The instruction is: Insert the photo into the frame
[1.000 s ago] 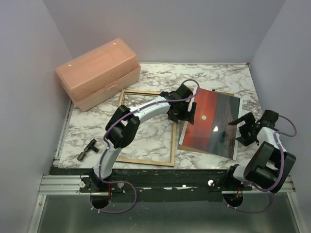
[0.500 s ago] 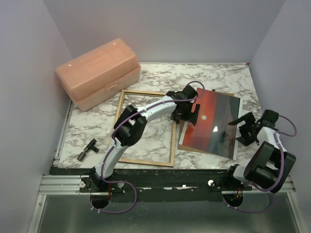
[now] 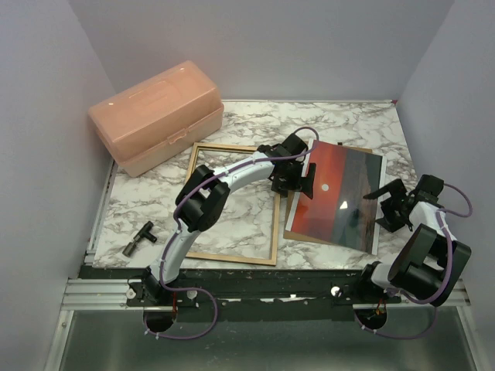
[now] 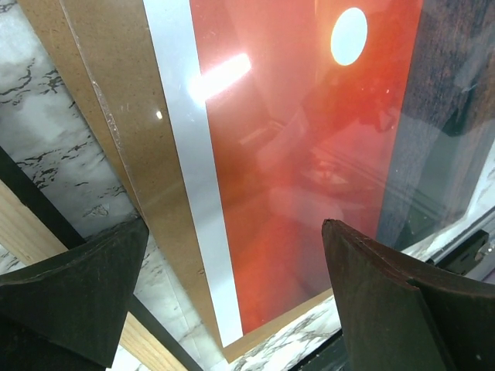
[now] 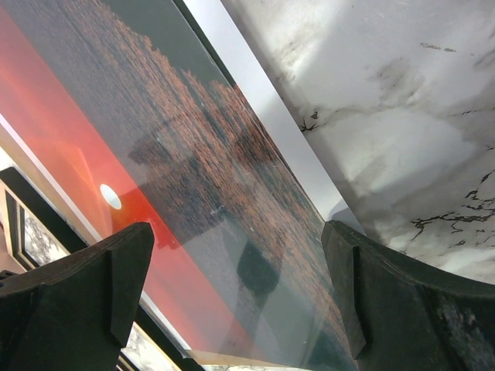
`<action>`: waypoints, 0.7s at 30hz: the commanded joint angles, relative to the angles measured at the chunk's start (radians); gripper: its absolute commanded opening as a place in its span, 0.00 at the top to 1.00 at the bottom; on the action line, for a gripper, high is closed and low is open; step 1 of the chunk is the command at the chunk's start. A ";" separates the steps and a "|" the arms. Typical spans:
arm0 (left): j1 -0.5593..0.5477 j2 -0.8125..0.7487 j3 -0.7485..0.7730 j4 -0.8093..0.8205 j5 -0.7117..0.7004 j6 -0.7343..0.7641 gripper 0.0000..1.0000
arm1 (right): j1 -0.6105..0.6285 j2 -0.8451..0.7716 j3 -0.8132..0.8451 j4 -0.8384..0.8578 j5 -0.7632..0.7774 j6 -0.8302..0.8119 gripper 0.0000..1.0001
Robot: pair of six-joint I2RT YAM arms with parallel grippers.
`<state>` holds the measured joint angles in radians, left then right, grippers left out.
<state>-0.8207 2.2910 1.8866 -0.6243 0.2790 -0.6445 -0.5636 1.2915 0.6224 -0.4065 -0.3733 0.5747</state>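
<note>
You see the left gripper [image 3: 300,181] and right gripper [image 3: 384,205] wide open, empty, flanking the photo [image 3: 340,197].

Both arms share 1 build. The left arm [image 3: 232,171] has slim white links between bulky black joint housings, with a thin purple cable [image 3: 309,129] running along it and looping below the base. The right arm [image 3: 424,259] has the same white shell, 1 large rounded black joint and a purple cable of its own. The left tool [image 3: 302,184] and right tool [image 3: 387,205] are black. Up close, each carries 2 dark, matte, wedge-shaped fingers [image 4: 73,286] with blunt tips and slightly worn edges.
</note>
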 commanded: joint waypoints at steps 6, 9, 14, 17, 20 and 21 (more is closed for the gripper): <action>0.019 -0.121 -0.104 0.085 0.129 -0.041 0.03 | 0.006 0.006 0.019 -0.011 -0.043 0.003 0.00; 0.023 -0.143 -0.100 0.079 0.139 -0.040 0.03 | 0.007 -0.002 0.021 -0.013 -0.045 0.001 0.00; 0.025 -0.173 -0.091 0.069 0.160 -0.033 0.04 | 0.006 -0.016 0.031 -0.021 -0.044 0.002 0.00; 0.027 -0.197 -0.094 0.067 0.164 -0.030 0.04 | 0.007 -0.024 0.037 -0.026 -0.047 0.002 0.00; 0.032 -0.219 -0.104 0.054 0.157 -0.029 0.04 | 0.007 -0.033 0.040 -0.028 -0.064 0.001 0.00; 0.035 -0.228 -0.110 0.050 0.150 -0.027 0.04 | 0.007 -0.035 0.039 -0.028 -0.075 0.001 0.00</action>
<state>-0.7937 2.1334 1.7847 -0.5705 0.4057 -0.6743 -0.5617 1.2804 0.6350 -0.4129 -0.3996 0.5751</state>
